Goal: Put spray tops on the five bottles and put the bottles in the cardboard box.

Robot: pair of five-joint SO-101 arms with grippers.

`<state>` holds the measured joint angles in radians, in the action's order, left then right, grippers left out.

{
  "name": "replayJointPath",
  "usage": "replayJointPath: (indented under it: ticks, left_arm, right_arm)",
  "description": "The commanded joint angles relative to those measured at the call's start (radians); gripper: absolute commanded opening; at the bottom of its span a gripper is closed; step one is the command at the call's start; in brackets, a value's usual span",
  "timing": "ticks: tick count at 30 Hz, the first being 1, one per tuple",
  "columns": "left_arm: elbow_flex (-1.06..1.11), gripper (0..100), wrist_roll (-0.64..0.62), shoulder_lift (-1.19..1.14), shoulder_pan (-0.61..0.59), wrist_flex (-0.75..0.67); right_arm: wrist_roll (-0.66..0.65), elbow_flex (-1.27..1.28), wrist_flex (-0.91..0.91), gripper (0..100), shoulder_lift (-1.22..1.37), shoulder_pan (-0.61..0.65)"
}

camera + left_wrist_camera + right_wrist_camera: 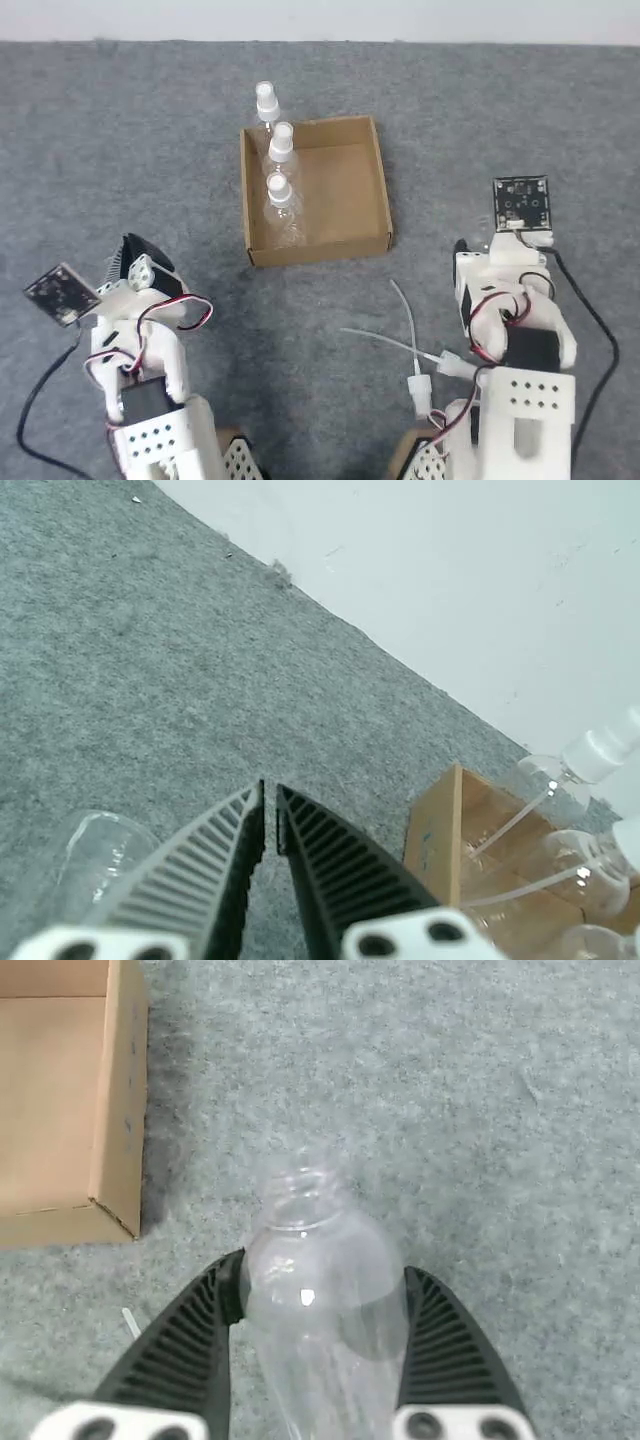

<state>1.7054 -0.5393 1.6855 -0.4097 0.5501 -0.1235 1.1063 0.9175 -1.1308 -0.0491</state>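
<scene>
Right end effector (322,1268) first: it's clamped on an open-necked bottle (320,1310), fingers snug on either side of the clear body, neck pointing away from me, no top on it. On the other side, my left end effector (270,788) is pinched down to a sliver with nothing between the fingers, hanging above the grey surface (150,150). Just beside it lies another clear bottle (85,865), on its side as far as I can tell. Its neck is out of sight, so I can't say whether it wears a top.

Moving outward, two loose spray tops (418,385) rest on the surface near my right arm's base, their thin tubes trailing toward the cardboard box (318,250). At the box, three capped bottles (282,150) stand in a row along one wall. The farthest may be just past the back corner; I can't tell.

My read: three of five look done, two to go. Each of those needs a top fed in and seated, then a ride into the box, where there's room beside the row.
</scene>
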Motion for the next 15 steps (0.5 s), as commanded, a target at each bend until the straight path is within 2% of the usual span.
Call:
replayJointPath:
  ticks: [1, 4, 9, 15]
  left_arm:
    - [-0.027, 1, 0.009, 0.017, -0.005, -0.023]
    - [-0.054, 1, 0.025, 0.017, -0.006, -0.020]
    - [-0.091, 1, 0.163, 0.017, 0.002, -0.020]
    - [-0.174, 1, 0.552, 0.017, 0.002, -0.026]
  right_arm:
    - [0.011, -0.015, -0.019, 5.8, -0.035, -0.028]
    - [0.052, -0.015, -0.024, 5.8, -0.036, -0.079]
    - [0.089, -0.015, -0.024, 5.8, -0.041, -0.124]
    - [0.091, -0.017, -0.024, 5.9, -0.042, -0.127]
